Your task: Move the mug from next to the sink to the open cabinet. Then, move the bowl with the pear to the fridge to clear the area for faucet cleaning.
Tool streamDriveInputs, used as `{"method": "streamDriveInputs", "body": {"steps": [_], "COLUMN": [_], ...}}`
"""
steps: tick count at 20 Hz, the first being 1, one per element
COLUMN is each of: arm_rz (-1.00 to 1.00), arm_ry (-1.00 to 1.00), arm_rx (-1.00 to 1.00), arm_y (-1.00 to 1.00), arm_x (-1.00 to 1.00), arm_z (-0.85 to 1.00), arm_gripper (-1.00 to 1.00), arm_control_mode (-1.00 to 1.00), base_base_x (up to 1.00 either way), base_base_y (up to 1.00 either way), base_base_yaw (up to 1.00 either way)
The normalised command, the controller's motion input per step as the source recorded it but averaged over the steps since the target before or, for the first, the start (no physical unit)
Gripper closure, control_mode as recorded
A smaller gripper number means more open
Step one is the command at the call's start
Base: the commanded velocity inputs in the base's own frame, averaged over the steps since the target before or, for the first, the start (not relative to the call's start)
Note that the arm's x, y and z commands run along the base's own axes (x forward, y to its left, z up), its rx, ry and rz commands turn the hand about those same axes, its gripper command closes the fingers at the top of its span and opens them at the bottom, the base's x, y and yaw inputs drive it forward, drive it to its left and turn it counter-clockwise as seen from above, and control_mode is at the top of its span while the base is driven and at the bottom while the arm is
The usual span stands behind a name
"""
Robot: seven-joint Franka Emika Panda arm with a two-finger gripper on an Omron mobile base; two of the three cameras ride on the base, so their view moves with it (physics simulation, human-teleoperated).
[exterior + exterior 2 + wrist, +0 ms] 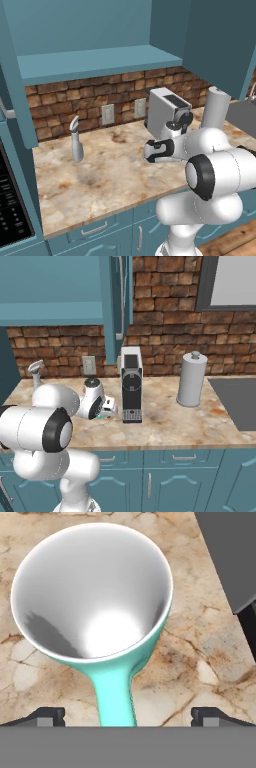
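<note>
Dark finger tips of the two-finger gripper (pixel 127 717) stand wide apart at the bottom of the hand view, and nothing is between them yet except the handle of the small teal-green mug (pixel 95 597) with the pale inside. The mug stands upright on the beige marbled stone counter (pixel 100 175), directly under the hand, with its handle pointing toward the gripper. In the right base view the hand is low over the counter, just beside the tall black and white coffee machine (pixel 131 386); a small piece of teal shows there under the hand.

Several things could go wrong from here. If the hand descends with the jaws so wide, one finger tip may hit the rim and tip the mug over. If they close only on the thin handle, the mug may swing or slip during the lift. The coffee machine is near, so a wide movement could knock it. The open teal-blue wall cabinet (pixel 95 62) has its shelf above, and the mug could strike the shelf edge when it is raised.
</note>
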Motion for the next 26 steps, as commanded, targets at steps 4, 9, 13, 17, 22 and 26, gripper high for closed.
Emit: {"method": "streamDriveInputs", "body": {"steps": [4, 9, 13, 17, 22, 26], "arm_rz": [0.00, 0.00, 0.00, 0.00, 0.00, 0.00], "arm_ry": [0.00, 0.00, 0.00, 0.00, -0.06, -0.05], "arm_rx": [-0.02, 0.00, 0.00, 0.00, 0.00, 0.00], "arm_y": [0.17, 0.01, 0.00, 0.01, 0.08, 0.10], "arm_x": [0.00, 0.00, 0.00, -0.08, -0.49, -0.68], "arm_z": [0.00, 0.00, 0.00, 0.19, 0.91, 1.00], "arm_gripper": [1.00, 1.00, 1.00, 1.00, 1.00, 1.00], "arm_control_mode": [-1.00, -1.00, -1.00, -1.00, -1.00, -1.00], "base_base_x": [0.00, 0.00, 0.00, 0.00, 0.00, 0.00], "base_base_y": [0.00, 0.00, 0.00, 0.00, 0.00, 0.00], "base_base_yaw": [0.00, 0.00, 0.00, 0.00, 0.00, 0.00]}}
